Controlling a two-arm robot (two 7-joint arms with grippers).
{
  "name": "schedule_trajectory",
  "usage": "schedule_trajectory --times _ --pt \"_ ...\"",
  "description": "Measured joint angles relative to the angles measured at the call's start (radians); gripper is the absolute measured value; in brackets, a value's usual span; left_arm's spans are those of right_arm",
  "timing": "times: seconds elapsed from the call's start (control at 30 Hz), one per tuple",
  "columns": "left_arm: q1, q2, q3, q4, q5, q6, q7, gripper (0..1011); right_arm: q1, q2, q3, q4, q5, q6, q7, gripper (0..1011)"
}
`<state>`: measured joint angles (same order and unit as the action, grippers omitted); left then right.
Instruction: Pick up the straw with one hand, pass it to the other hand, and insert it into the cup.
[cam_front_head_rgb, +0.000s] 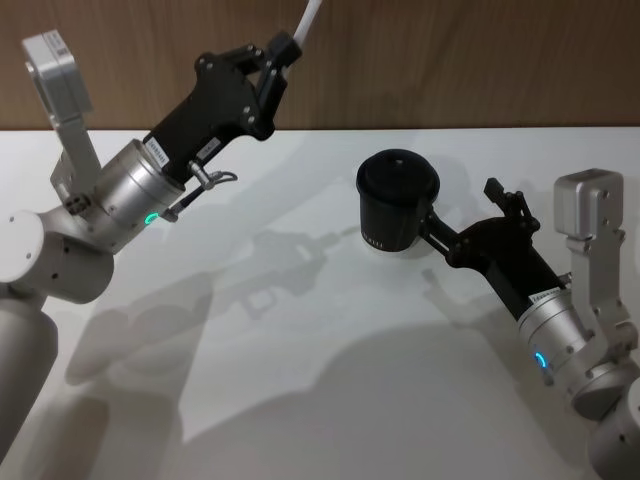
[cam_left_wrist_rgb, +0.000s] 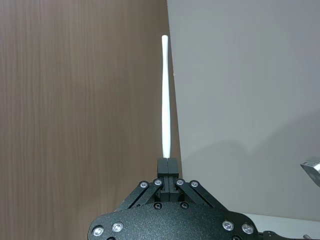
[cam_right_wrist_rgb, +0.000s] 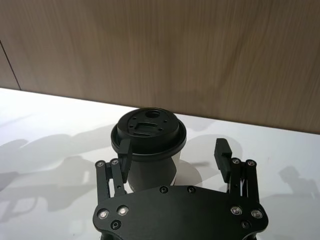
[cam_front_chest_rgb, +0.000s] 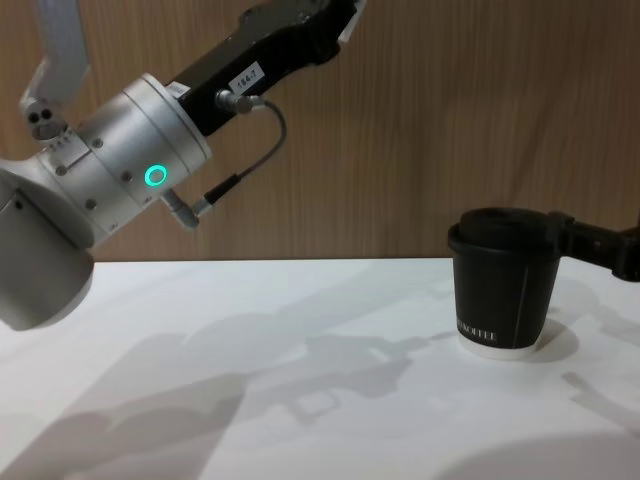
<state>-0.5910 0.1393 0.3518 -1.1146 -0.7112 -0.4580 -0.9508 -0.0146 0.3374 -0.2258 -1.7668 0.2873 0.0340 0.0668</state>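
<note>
Head view shows you the left hand (cam_front_head_rgb: 283, 48) clamped on the straw (cam_front_head_rgb: 308, 18), high above the tabletop's (cam_front_head_rgb: 300, 400) far edge (clearance, probably). The right hand (cam_front_head_rgb: 460, 203) sits open beside the cup (cam_front_head_rgb: 398, 195) toward the far-right edge, likely to steady it.

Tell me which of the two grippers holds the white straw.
The left gripper, raised high, jaws shut on the thin white straw; the right gripper has jaws open next to the black paper cup.

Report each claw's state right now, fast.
Left claw: shut on the straw, held high.
Right claw: open, holding nothing, next to the cup.
</note>
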Motion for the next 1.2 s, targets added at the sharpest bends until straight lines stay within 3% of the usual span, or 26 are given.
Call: schedule_trajectory --times 0.77,1.03,1.2 --pt "-0.058 -0.001 0.028 0.077 -0.026 -0.018 -0.046 0 0.0 -0.002 0.004 -0.002 0.002 0.0 0.0 1001" --pt "-0.063 0.001 0.032 0.085 -0.028 -0.02 -0.049 0 -0.001 -0.013 0.025 -0.025 0.039 0.01 0.014 1001" --pt "-0.065 0.002 0.034 0.088 -0.029 -0.02 -0.05 0 0.0 -0.026 0.051 -0.058 0.103 0.038 0.039 1001"
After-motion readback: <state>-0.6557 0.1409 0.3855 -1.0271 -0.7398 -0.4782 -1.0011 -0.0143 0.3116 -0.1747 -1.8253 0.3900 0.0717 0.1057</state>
